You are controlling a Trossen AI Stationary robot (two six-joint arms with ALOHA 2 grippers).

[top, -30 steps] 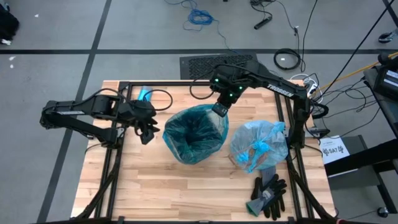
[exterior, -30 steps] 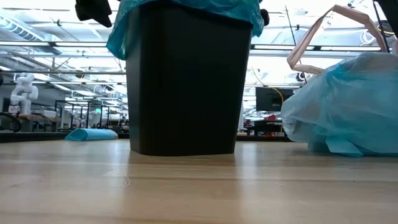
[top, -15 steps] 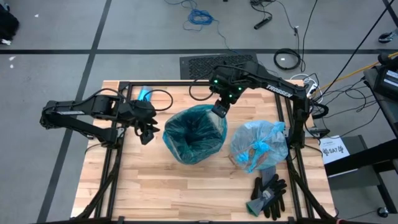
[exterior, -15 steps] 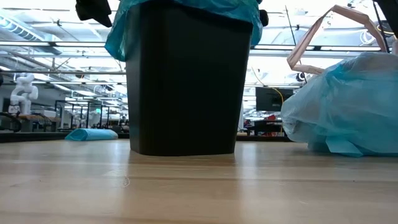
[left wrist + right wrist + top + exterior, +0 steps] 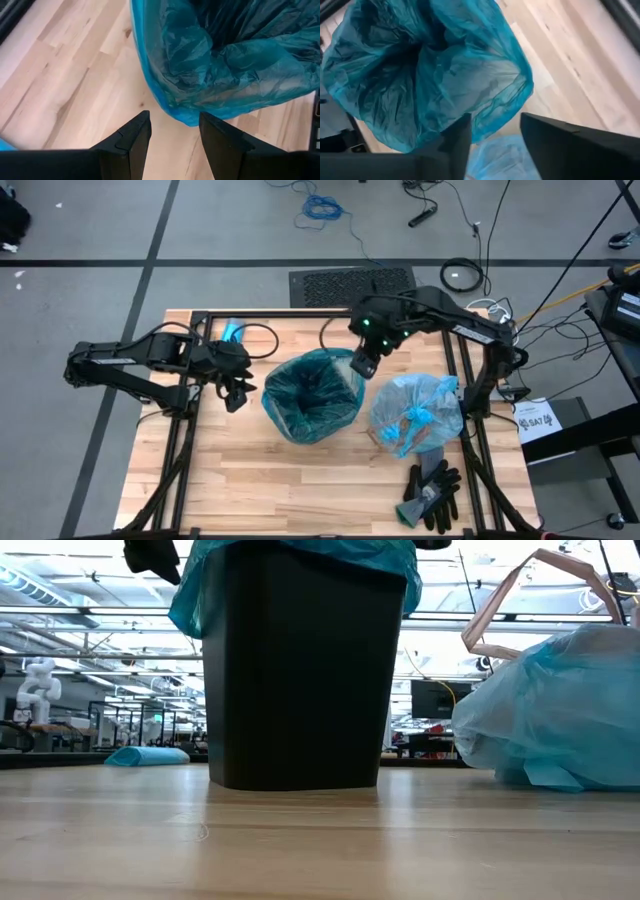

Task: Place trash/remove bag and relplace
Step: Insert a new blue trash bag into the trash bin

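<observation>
Since a second ago, the right gripper (image 5: 364, 367) has let go of the liner's rim and drifted toward the table's right edge; its fingers (image 5: 454, 150) now stand apart, holding nothing. A teal liner (image 5: 312, 393) drapes over the black bin (image 5: 300, 670) at the table's (image 5: 250, 480) centre. Just beside it, toward the right edge, sits the knotted pale-blue bag (image 5: 415, 413) with brown trash (image 5: 408, 423) showing through. The left gripper (image 5: 240, 390) hovers at the bin's left, fingers (image 5: 132, 140) spread, empty. Gloves (image 5: 432, 492) lie near the front right corner.

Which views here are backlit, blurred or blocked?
Low view: bright room behind leaves the bin a black silhouette filling mid-frame. Right wrist view: soft, smeared, its own end effector dark in the foreground. High view: evenly lit, table unobstructed.
</observation>
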